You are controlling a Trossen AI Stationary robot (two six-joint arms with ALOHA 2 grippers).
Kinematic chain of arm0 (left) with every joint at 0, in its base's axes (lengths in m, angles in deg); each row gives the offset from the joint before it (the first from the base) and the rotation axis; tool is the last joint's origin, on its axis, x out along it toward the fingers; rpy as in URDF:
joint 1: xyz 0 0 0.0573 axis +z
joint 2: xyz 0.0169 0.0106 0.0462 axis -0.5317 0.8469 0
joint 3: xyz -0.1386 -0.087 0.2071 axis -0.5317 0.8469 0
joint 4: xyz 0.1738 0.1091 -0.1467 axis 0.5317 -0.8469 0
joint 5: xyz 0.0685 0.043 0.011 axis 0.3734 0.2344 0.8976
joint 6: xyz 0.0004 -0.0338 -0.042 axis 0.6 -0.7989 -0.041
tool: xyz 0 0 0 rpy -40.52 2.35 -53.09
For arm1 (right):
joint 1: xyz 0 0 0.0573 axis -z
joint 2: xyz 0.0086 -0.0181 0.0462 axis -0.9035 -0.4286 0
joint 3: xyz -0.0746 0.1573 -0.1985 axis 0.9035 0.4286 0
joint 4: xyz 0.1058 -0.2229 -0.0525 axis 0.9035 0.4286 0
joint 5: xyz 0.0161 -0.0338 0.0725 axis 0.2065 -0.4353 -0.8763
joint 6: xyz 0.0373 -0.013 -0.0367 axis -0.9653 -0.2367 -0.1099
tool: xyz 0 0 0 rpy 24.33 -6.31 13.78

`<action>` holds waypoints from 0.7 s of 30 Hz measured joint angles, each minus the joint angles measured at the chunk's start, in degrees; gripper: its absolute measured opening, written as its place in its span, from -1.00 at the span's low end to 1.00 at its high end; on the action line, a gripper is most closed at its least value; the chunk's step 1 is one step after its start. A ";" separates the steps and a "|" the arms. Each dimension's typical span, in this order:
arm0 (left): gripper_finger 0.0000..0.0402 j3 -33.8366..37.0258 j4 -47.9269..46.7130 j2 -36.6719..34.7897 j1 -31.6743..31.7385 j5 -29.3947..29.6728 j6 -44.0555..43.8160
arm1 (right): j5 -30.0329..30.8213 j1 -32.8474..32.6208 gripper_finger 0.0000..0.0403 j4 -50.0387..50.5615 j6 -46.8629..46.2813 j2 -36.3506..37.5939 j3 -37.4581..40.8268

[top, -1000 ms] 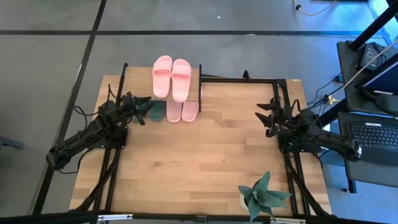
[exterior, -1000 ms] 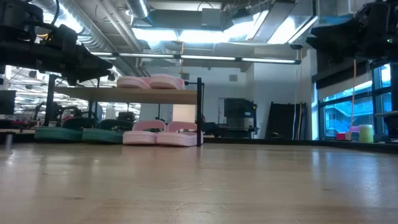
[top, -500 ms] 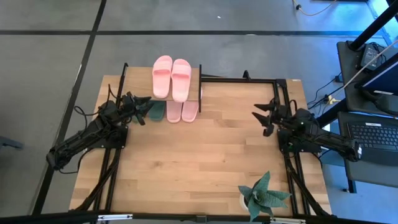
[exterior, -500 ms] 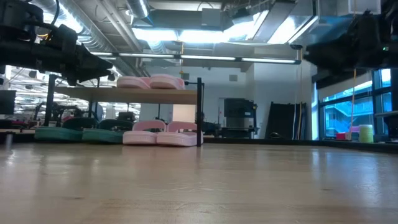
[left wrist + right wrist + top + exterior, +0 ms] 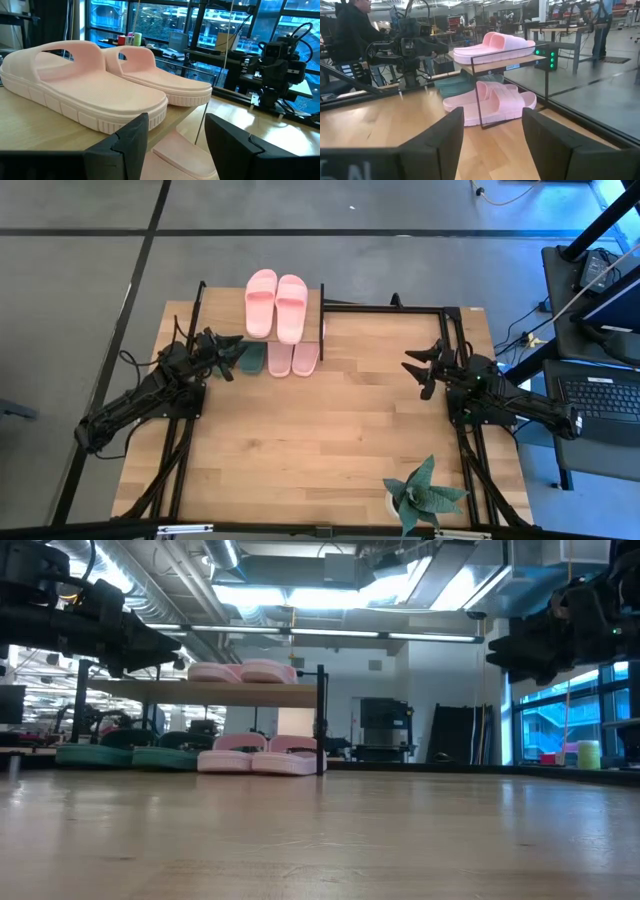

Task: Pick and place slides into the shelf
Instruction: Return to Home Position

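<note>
The shelf (image 5: 312,310) stands at the table's far edge. One light pink pair (image 5: 275,304) lies on its plank top (image 5: 200,693). A second pink pair (image 5: 256,756) and the dark green pair (image 5: 125,753) rest on the tabletop under the plank. My left gripper (image 5: 229,354) hovers open in front of the shelf's left part, level with the plank; its wrist view looks across the top pair (image 5: 90,85). My right gripper (image 5: 424,370) is open and raised over the right half of the table, facing the shelf (image 5: 495,62).
A green potted plant (image 5: 425,495) stands near the table's near right edge. Black frame rails (image 5: 400,308) run along the far and side edges. A person (image 5: 350,30) stands beyond the table's left side. Bare wood (image 5: 330,430) lies between the arms.
My right gripper has moved a little toward the table's left, closer to the shelf, and has come slightly lower. The left arm and all the slides have stayed put.
</note>
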 joint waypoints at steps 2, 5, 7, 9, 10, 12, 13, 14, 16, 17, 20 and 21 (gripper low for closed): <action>-0.08 0.00 0.00 0.00 0.00 0.02 0.02 | 0.00 0.00 0.00 -0.01 -0.43 0.00 0.00; -0.08 0.00 0.00 0.00 0.00 0.02 0.02 | -0.02 0.00 0.00 -0.04 -0.55 0.00 -0.01; -0.08 0.00 0.00 0.00 0.00 0.04 0.02 | -0.02 0.00 0.00 -0.06 -0.43 0.00 -0.01; -0.08 0.00 0.00 0.00 0.00 0.04 0.00 | -0.03 0.00 0.00 -0.06 -0.63 -0.02 -0.01; -0.08 0.00 0.00 0.00 0.00 0.04 0.02 | -0.02 0.00 0.00 -0.06 -0.56 -0.02 -0.01; -0.08 0.00 0.00 0.00 0.00 0.04 0.02 | -0.02 0.00 0.00 -0.06 -0.52 -0.02 0.01; -0.08 0.00 0.00 0.00 0.00 0.06 0.01 | -0.04 0.00 0.00 -0.06 -0.49 -0.02 -0.01; -0.08 0.00 0.00 0.00 0.00 0.07 0.02 | -0.02 0.00 0.00 -0.06 -0.49 -0.02 -0.01; -0.08 0.00 0.00 0.00 0.00 0.07 0.02 | -0.02 0.00 0.00 -0.08 -0.49 -0.02 -0.01; -0.08 0.00 0.00 0.00 0.00 0.07 0.02 | -0.03 0.00 0.00 -0.08 -0.49 -0.02 -0.01; -0.08 0.00 0.01 0.00 0.00 0.08 0.01 | -0.04 0.00 0.00 -0.08 -0.47 -0.02 -0.01; -0.08 0.00 0.00 0.00 0.00 0.08 0.02 | -0.04 0.00 0.00 -0.08 -0.47 -0.02 0.00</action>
